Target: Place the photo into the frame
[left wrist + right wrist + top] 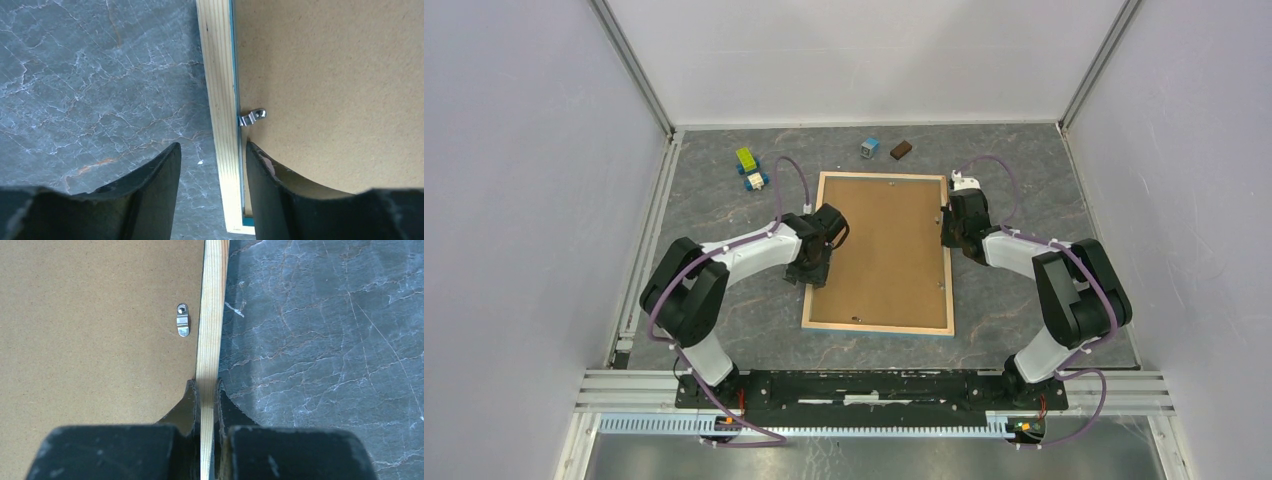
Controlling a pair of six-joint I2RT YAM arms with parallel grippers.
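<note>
One table (724,330): grey marbled top, carrying everything below.
Frame (879,327): lies flat at mid-table, light wood back upward, between the two arms; a sliver of blue shows along its inner edge in the left wrist view.
Backing board (886,250): plain brown, filling the frame's opening.
Left gripper (212,147): jaws half spread astride the frame's left rail, one finger over the table, the other over the board; the outer finger stands apart from the wood.
Right gripper (206,385): pinched narrow on the frame's right rail, a finger pressed to each side.
Four small toys: green-and-yellow piece (746,159), blue-and-white piece (754,181), blue block (870,147), brown block (901,150), the two blocks beyond the frame's far end, the other two pieces left of its far left corner.
Metal clips: one (251,117) by the left rail, two (183,326) by the right.
</note>
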